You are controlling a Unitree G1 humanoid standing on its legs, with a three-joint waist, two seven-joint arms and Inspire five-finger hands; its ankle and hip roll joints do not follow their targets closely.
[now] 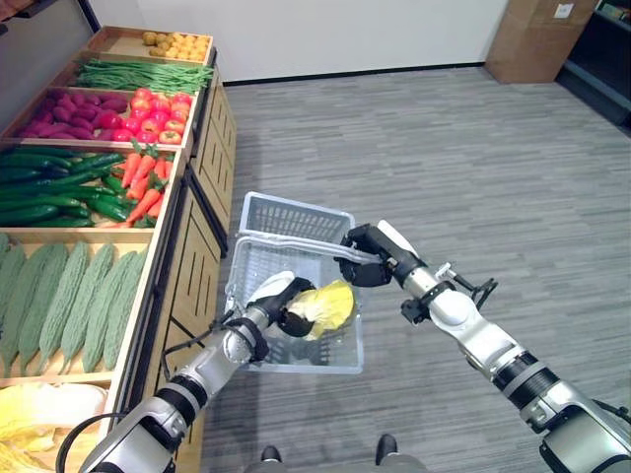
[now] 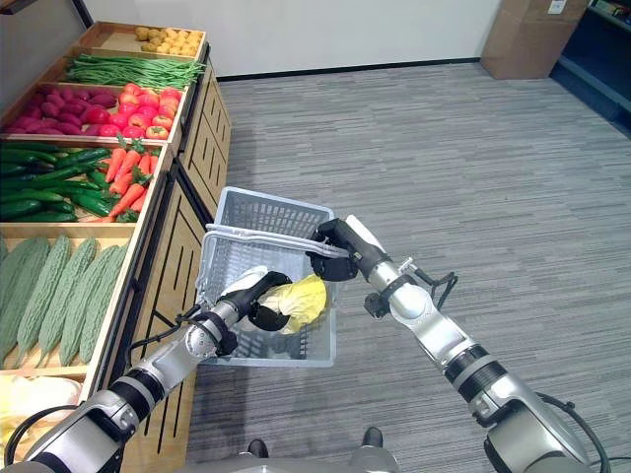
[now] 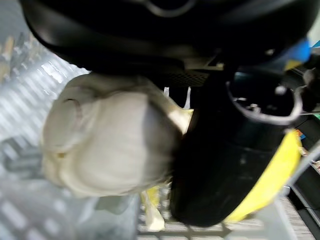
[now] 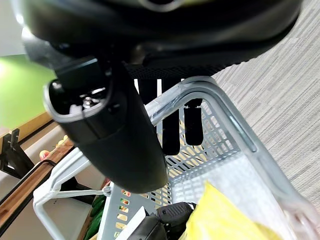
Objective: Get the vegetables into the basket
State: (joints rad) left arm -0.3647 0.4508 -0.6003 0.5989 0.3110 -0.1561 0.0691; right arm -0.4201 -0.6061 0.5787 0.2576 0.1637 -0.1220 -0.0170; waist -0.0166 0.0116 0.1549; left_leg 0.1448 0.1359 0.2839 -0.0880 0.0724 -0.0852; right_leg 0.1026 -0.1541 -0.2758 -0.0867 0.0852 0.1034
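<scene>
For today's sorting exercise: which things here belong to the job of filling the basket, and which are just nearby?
Job: cabbage in the left hand; basket, handle held by the right hand.

Nearby: carrots, cucumbers, tomatoes, cardboard box.

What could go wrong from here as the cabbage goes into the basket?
The left hand grips the cabbage above the basket, near its right rim; released here, it might catch the rim and fall to the floor. The right hand carries the basket by its handle alone, so the drop could swing or tip it.
</scene>
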